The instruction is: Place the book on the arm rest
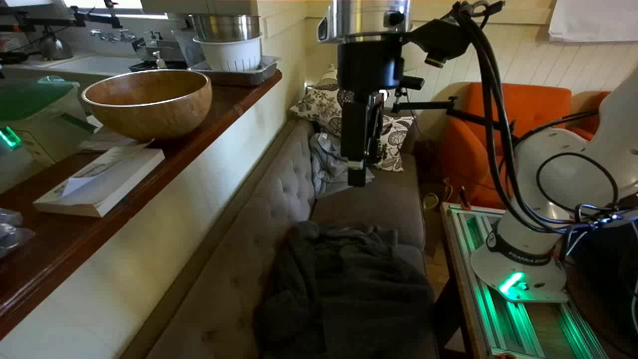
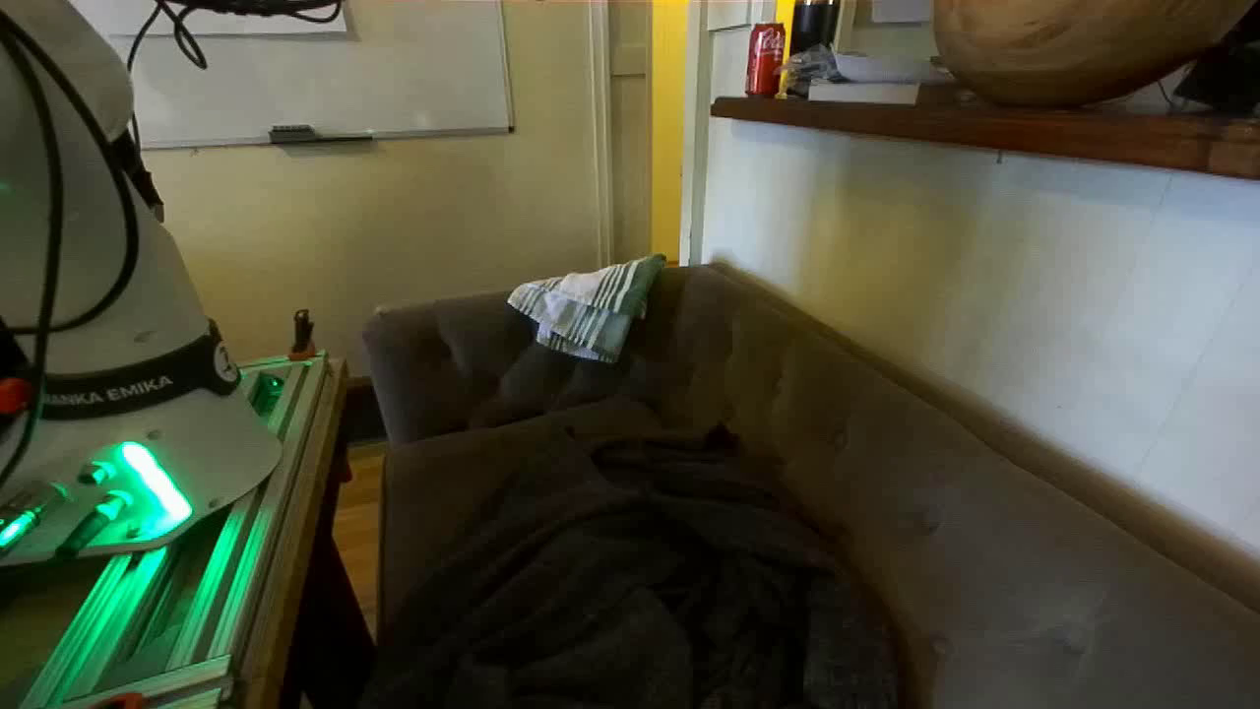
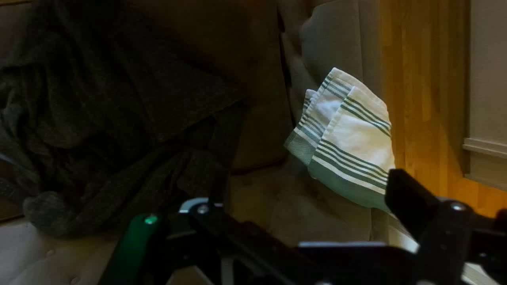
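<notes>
Book (image 1: 122, 179) Not Placed: Pickup, Transfer and Release Outstanding

Left, in an exterior view: the book lies flat on the brown wooden tabletop (image 1: 55, 242), what appears to be its cover partly raised, with a wooden bowl (image 1: 149, 107) near it on the far side. Nothing grips the book. Finding: pickup not done.

Centre: the tool (image 1: 360, 172) hangs pointing down, well apart from the book. In the wrist view its fingers (image 3: 410, 198) stand wide, with nothing held between them. Finding: fit to receive an object, in this assessor's judgement, but not positioned at the book.

Farther along, in an exterior view: the arm rest (image 2: 443, 340) of the grey sofa (image 2: 984, 551), and to its right a striped cloth (image 2: 591, 310) draped over part of it. The book is not there. This is judged the likely destination; the task sentence does not specify which one. Finding: placement not done.

Outstanding, as assessed: reach the tabletop, grasp and lift the book, carry it across, set it down, let go. Progress rated at the start.
</notes>
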